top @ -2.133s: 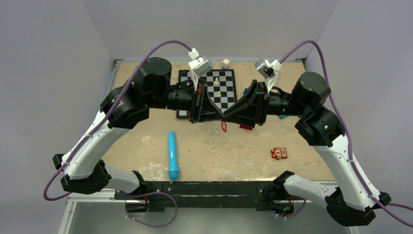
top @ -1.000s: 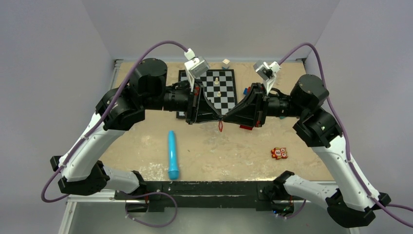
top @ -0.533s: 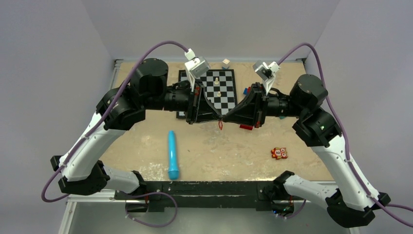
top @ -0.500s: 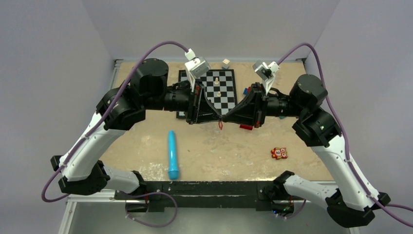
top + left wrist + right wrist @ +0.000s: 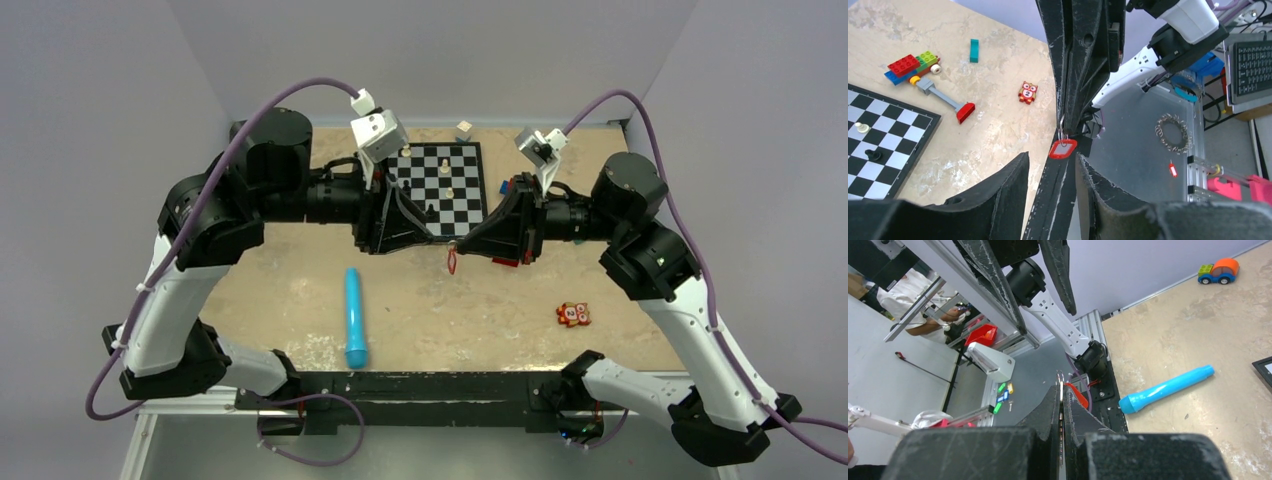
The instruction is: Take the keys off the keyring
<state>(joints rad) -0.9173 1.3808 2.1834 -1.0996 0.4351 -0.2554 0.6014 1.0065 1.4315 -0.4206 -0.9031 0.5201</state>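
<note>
The keyring's red tag (image 5: pixel 453 261) with a white label hangs above the table from its thin metal ring. My right gripper (image 5: pixel 463 243) is shut on that ring; in the right wrist view (image 5: pixel 1061 386) the ring's edge shows between the pressed fingertips, with the red tag (image 5: pixel 1077 394) just beyond. My left gripper (image 5: pixel 432 238) is open and empty, its tips just left of the right gripper's. In the left wrist view its gripper (image 5: pixel 1052 159) faces the hanging tag (image 5: pixel 1063 149) without touching it. I can make out no key.
A chessboard (image 5: pixel 440 185) with a few pieces lies behind the grippers. A blue cylinder (image 5: pixel 355 317) lies front left, an orange owl toy marked 2 (image 5: pixel 573 314) front right. A red block-headed toy (image 5: pixel 948 100), stacked bricks (image 5: pixel 910 66) and a teal block (image 5: pixel 974 50) lie under the right arm.
My left arm has drawn back to the left and its tips have come off the keyring. The right gripper keeps the ring, and the tag still hangs from it.
</note>
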